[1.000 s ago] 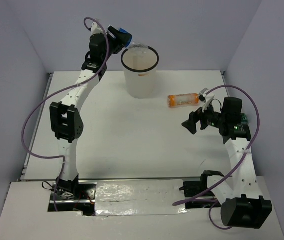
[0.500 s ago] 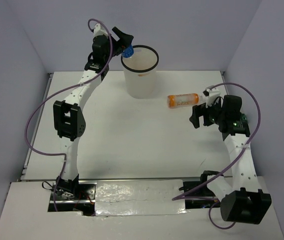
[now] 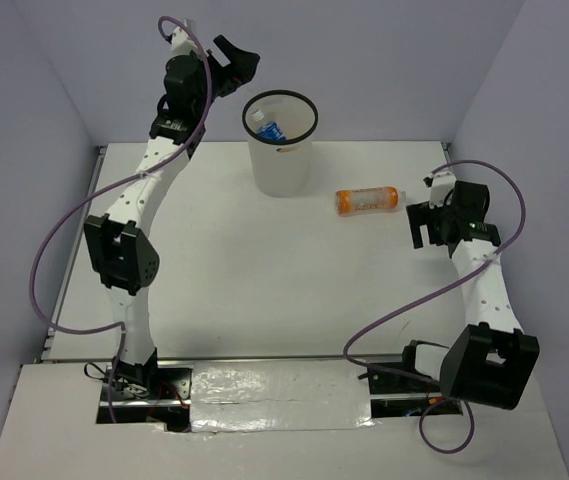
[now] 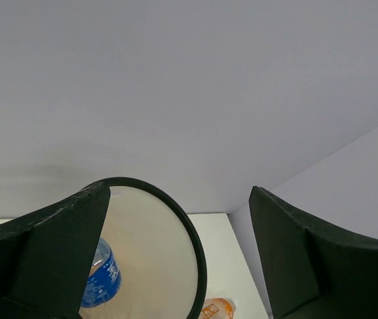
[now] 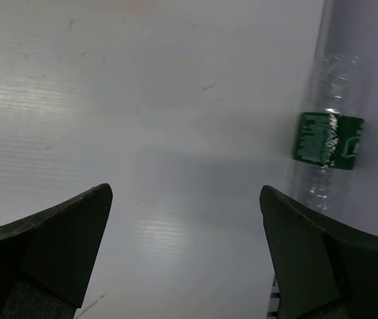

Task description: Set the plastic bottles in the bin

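Observation:
The off-white bin point(image 3: 280, 160) with a thin black rim point(image 4: 198, 266) stands at the back of the table. Inside it lies a clear bottle with a blue label point(image 3: 267, 127), also seen in the left wrist view point(image 4: 103, 282). My left gripper point(image 3: 234, 60) hangs open and empty, high up and left of the bin's rim point(image 4: 181, 193). An orange bottle point(image 3: 367, 200) lies on its side right of the bin point(image 4: 216, 310). My right gripper point(image 3: 424, 222) is open and empty just right of it point(image 5: 185, 193). A clear bottle with a green label point(image 5: 327, 136) lies by the right wall.
The white table point(image 3: 264, 280) is walled in by grey panels at the back and both sides. A purple cable point(image 3: 404, 315) loops down from the right arm. A shiny strip point(image 3: 279, 395) lies between the arm bases.
My left gripper opened and let go of the blue-labelled bottle, which dropped into the bin. The left arm then rose a little. The right arm moved right, toward the wall.

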`<action>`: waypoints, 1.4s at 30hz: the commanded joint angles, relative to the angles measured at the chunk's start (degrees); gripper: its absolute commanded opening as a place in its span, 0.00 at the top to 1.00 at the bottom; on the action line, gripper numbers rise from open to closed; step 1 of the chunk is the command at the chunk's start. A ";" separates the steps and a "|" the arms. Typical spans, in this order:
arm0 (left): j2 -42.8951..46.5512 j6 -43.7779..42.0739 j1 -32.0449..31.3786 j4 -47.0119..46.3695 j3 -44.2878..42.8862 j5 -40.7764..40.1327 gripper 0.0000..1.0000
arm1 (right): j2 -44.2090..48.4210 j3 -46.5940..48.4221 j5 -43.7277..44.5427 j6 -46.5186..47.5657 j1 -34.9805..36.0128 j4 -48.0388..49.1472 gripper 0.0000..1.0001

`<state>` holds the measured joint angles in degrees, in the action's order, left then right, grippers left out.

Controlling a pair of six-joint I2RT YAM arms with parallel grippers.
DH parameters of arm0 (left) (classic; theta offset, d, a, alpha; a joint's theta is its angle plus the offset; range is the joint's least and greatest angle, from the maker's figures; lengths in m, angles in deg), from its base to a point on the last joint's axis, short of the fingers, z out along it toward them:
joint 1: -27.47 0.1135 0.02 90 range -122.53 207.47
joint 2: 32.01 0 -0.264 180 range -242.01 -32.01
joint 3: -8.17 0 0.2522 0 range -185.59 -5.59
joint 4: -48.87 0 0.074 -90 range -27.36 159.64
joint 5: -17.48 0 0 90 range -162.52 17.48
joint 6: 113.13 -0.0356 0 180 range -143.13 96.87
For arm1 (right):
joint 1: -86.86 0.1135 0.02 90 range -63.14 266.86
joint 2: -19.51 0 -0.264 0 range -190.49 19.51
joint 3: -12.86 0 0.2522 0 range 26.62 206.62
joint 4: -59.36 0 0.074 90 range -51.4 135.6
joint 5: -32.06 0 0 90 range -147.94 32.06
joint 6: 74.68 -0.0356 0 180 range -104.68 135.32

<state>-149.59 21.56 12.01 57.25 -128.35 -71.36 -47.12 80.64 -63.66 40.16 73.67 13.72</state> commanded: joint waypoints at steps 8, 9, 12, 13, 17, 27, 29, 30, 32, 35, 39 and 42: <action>26.41 -14.97 0.70 2.22 24.21 -0.73 0.00 | -11.93 4.52 20.12 5.13 -7.19 9.46 0.00; 28.61 -15.50 1.05 2.22 27.19 -0.64 0.01 | -12.90 4.25 21.09 5.57 -7.81 10.34 0.00; 36.97 -14.81 2.80 3.62 40.09 2.16 0.01 | -17.55 4.42 23.73 7.24 -10.27 13.59 0.00; 40.46 -14.72 3.33 4.94 42.40 3.48 0.01 | -20.18 5.38 23.30 7.15 -11.67 14.03 0.00; 48.31 -14.72 4.04 9.25 52.52 3.14 0.00 | -25.47 7.15 23.12 7.68 -13.26 15.96 0.01; 64.74 -8.40 4.57 12.16 73.07 -0.29 0.00 | -36.81 12.51 25.14 6.98 -13.35 19.22 0.05; 66.51 -6.38 4.57 11.72 75.46 -0.03 0.01 | -38.74 13.30 24.70 6.63 -13.44 18.87 0.07; 67.91 -5.84 4.57 11.80 77.13 -0.03 0.01 | -39.88 13.48 24.09 6.36 -13.35 17.91 0.12; 68.80 -4.88 4.65 12.33 78.72 -0.29 0.01 | -40.59 14.01 23.12 5.92 -13.35 16.85 0.18; 70.29 -4.70 4.57 13.12 79.86 -0.47 0.01 | -39.98 12.61 21.01 5.66 -13.44 16.85 0.31; 71.17 -4.87 4.57 13.21 80.66 0.15 0.01 | -36.65 10.23 19.08 6.27 -13.35 17.38 0.59; 71.09 -4.87 4.57 12.95 81.27 1.20 0.01 | -32.80 9.70 17.06 5.84 -13.35 15.45 0.73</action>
<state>-79.27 16.16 16.20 72.04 -47.32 -70.94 -85.27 91.52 -41.58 47.96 59.87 31.07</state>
